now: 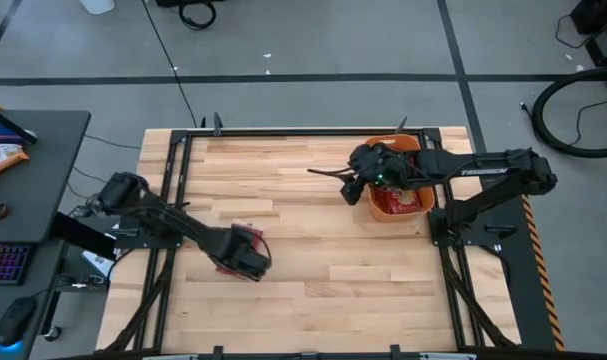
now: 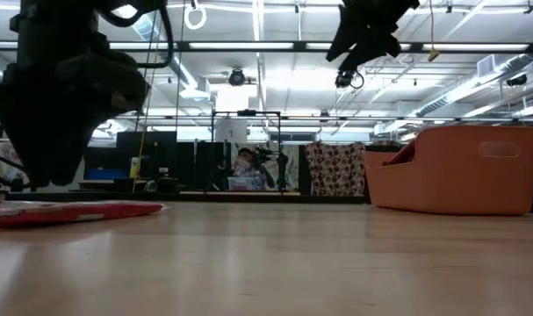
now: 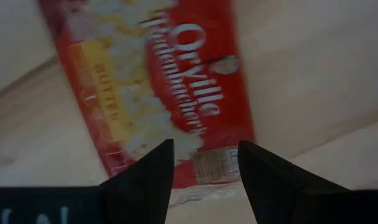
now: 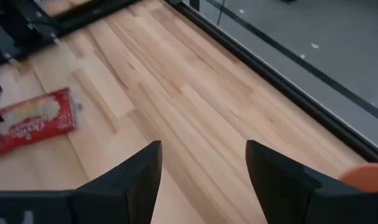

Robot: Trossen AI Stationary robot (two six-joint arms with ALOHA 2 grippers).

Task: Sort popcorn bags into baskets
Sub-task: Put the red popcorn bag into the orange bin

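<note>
Popcorn bag (image 3: 157, 99) flat, table left | left fingers (image 3: 145, 180) open above | right fingers (image 4: 269, 180) open beside basket (image 1: 423, 205)

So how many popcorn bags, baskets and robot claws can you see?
Popcorn bags on the table: 1, under the left gripper; more in the basket, uncountable
Orange basket: 1
Grippers: 2, the right gripper near the basket
Total: at least 5
</note>
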